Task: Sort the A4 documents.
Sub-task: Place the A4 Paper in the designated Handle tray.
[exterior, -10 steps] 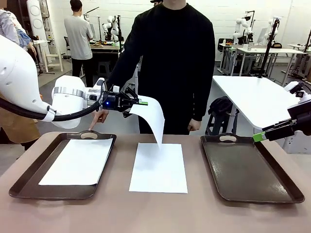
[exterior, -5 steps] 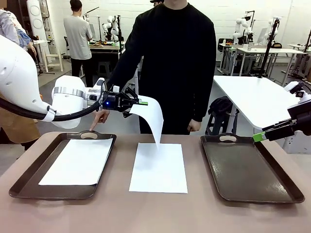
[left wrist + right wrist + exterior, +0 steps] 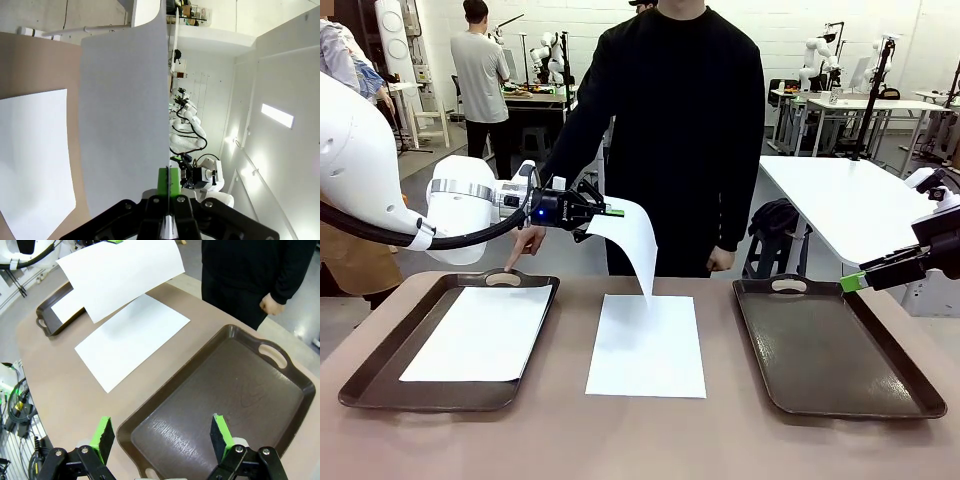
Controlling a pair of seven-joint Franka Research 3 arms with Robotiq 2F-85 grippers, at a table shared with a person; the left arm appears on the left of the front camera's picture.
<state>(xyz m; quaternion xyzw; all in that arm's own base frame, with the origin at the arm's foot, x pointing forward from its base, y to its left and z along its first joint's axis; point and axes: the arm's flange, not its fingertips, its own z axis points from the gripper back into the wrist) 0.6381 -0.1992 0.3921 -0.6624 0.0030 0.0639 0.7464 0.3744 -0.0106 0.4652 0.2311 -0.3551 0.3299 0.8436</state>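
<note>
A4 documents (image 3: pixel 646 345): left hand (image 3: pixel 616 212) pinches one sheet (image 3: pixel 635 245), centre frame.
Lay it flat and square in the lower-left tray (image 3: pixel 370 375); right hand (image 3: pixel 853 282) spread.

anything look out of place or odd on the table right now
Nothing is damaged or spilled. One A4 sheet lies on the bare table between the left tray and the right tray, not in either. A second sheet hangs curled in mid-air from the shut left gripper, its lower edge near the first sheet's far edge.
</note>
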